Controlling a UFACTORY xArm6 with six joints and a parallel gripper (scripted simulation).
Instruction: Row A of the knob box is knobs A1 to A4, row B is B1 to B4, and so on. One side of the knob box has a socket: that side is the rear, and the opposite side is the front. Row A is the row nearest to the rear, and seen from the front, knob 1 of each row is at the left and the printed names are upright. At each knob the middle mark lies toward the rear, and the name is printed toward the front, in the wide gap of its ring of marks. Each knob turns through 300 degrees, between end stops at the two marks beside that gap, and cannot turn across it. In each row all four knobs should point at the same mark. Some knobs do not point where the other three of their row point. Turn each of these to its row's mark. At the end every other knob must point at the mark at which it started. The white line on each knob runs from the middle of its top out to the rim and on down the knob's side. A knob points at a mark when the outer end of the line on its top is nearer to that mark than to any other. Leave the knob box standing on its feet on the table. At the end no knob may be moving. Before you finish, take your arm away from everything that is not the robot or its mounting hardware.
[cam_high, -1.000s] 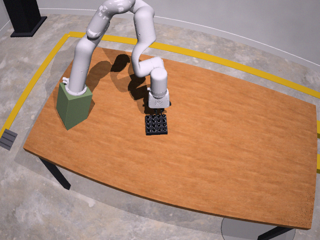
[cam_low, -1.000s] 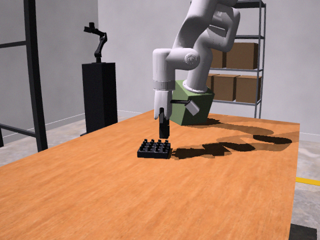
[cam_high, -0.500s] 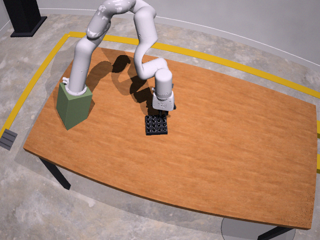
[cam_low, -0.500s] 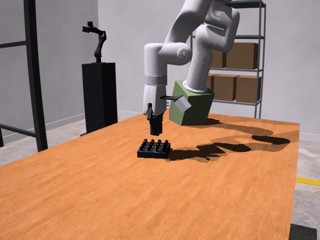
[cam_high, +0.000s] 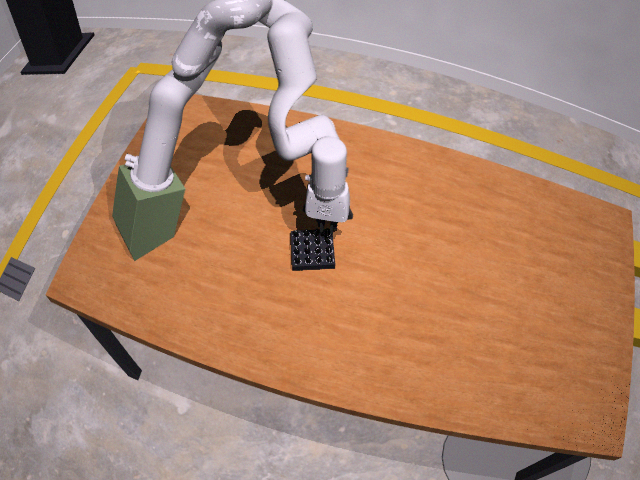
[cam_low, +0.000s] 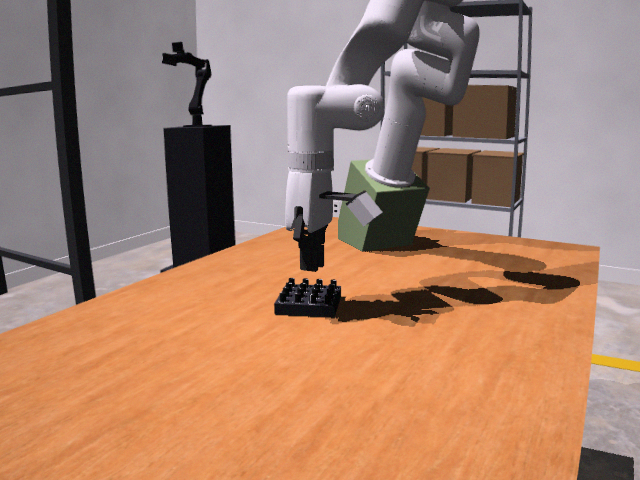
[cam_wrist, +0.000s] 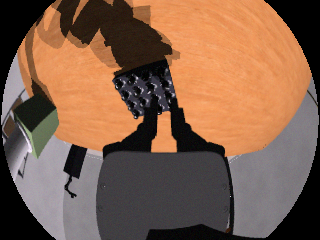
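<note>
The knob box (cam_high: 313, 267) (cam_low: 306, 310) (cam_wrist: 142, 69) is dark, with a grid of black knobs on top, and stands flat on the wooden table (cam_high: 439, 310) (cam_low: 206, 387) (cam_wrist: 240, 85). My gripper (cam_high: 326, 232) (cam_low: 311, 268) (cam_wrist: 164, 106) points down over the box, with its fingertips above the knob tops in the exterior view. Its fingers are a little apart, with a narrow gap and nothing held between them. In the wrist view the fingers cover part of the knobs near one edge. The printed names, the marks and most white lines are too small to read.
The green base block (cam_high: 149, 222) (cam_low: 392, 217) (cam_wrist: 42, 122) carries the arm at one end of the table. The arm's shadow falls beside the box. A black pedestal (cam_low: 199, 196) with a small dark arm and a shelf with cardboard boxes (cam_low: 485, 111) stand beyond the table.
</note>
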